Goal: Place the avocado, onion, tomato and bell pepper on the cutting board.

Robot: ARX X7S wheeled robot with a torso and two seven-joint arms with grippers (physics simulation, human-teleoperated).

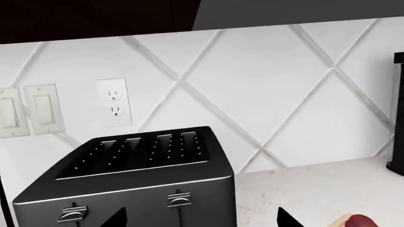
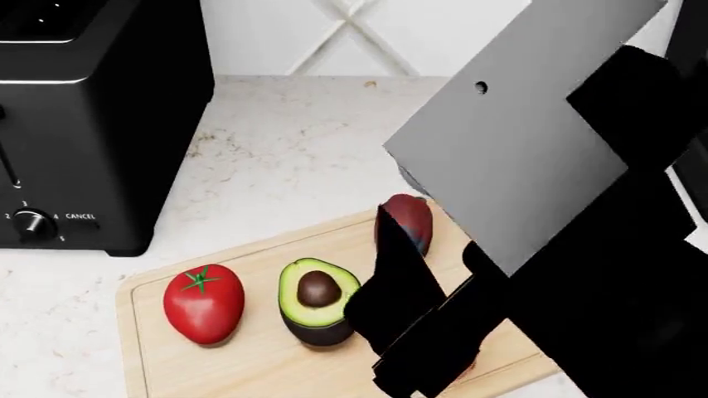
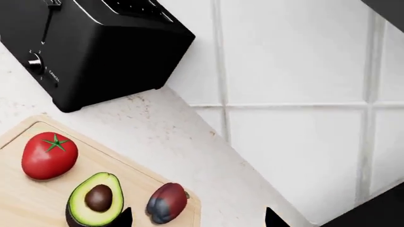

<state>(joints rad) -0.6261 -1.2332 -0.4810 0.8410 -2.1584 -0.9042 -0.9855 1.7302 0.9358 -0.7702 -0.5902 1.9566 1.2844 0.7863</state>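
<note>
On the light wooden cutting board [image 2: 155,356] lie the bright red tomato [image 2: 204,303], the halved avocado [image 2: 317,297] with its pit up, and the dark red onion at the far edge. My right arm hides part of the onion. My right gripper [image 2: 412,327] hangs open above the board beside the avocado. In the right wrist view the tomato [image 3: 49,155], avocado [image 3: 94,198] and onion [image 3: 167,202] lie below the open right gripper [image 3: 198,218]. My left gripper [image 1: 202,220] is open in front of the toaster. The onion is in view.
A black toaster [image 2: 89,124] stands left of the board on the speckled counter [image 2: 298,157], close before my left gripper as the toaster [image 1: 139,184]. The tiled wall behind carries an outlet [image 1: 114,102] and switches [image 1: 43,109]. A black object [image 1: 398,113] stands at the counter's right.
</note>
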